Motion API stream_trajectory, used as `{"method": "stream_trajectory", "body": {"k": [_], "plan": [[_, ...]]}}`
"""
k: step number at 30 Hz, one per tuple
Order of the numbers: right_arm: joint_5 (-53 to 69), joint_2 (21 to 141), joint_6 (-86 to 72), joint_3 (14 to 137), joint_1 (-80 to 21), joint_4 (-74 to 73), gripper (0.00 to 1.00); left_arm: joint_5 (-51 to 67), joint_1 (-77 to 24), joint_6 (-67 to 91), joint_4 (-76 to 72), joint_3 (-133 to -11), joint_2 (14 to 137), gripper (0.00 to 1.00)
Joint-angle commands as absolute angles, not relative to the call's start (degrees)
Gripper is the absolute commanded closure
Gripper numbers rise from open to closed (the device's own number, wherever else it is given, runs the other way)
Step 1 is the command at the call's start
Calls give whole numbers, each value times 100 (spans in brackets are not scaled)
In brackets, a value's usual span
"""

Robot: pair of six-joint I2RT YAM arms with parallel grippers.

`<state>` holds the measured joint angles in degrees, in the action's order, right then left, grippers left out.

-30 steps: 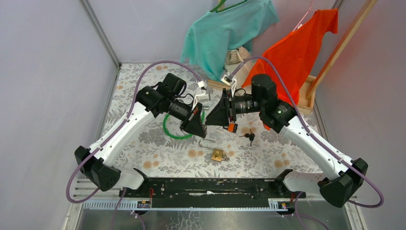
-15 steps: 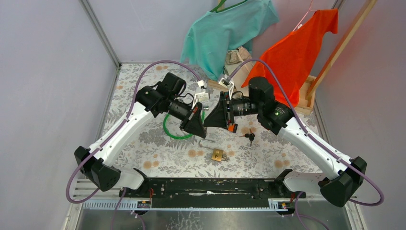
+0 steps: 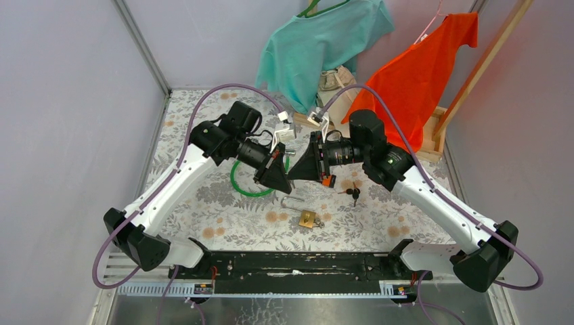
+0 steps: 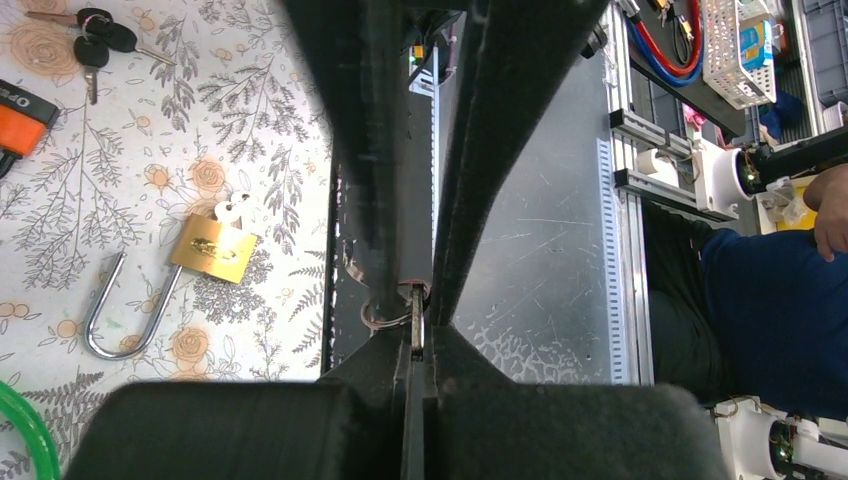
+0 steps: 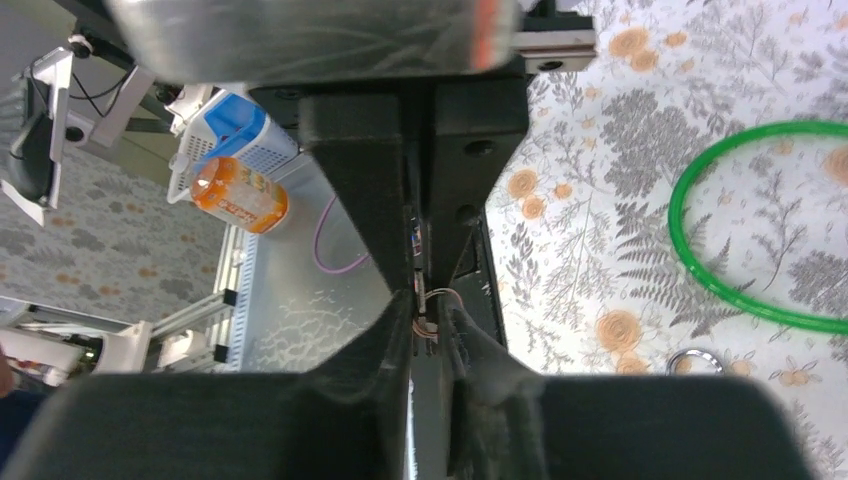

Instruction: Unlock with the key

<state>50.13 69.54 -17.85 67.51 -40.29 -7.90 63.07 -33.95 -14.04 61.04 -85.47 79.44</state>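
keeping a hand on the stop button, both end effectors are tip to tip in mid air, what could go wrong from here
1. The key is pinched only at the very tips of the left end effector, while the right end effector sits around the same small piece. A mistimed release could drop or twist it.
2. The padlock lies loose on the table, so it may slide when a key is pushed in.

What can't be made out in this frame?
- Top view: left tool and right tool tips cover what lies between them.
- Left wrist: thin metal piece with wire ring, edge-on; shape unreadable.
- Right wrist: dark blur hides whether right tool grips it.
- Top view: brass padlock keyhole too small.
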Motion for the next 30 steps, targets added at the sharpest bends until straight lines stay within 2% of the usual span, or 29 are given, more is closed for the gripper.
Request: {"method": "stream_trajectory", "body": {"k": [1, 2, 3, 5, 8, 12, 21, 30], "plan": [[4907, 6931, -1802, 6765, -4117, -502, 90, 6467, -3349, -1336, 5994, -8726, 7863, 100], [4893, 6922, -1814, 6755, -4121, -476, 98, 6456, -3349, -1336, 5994, -8739, 7864, 99], [4863, 6911, -1824, 6740, -4130, -459, 100, 6439, -3348, -1329, 5996, -8750, 7865, 98], [4762, 6845, -1852, 6677, -4129, -413, 100, 6396, -3341, -1339, 6018, -8798, 7859, 92], [4417, 6581, -2015, 6402, -4121, -125, 100, 6353, -3315, -1416, 6109, -8842, 7824, 76], [3829, 6166, -2480, 5768, -4121, 709, 100, 6406, -3254, -1493, 6174, -8744, 7687, 66], [3832, 5804, -3884, 4513, -4117, 3340, 100, 6593, -3124, -1314, 5867, -8452, 7383, 65], [3515, 5478, -3810, 4184, -4120, 3638, 100, 6729, -3095, -1274, 5836, -8406, 7243, 67]]}}
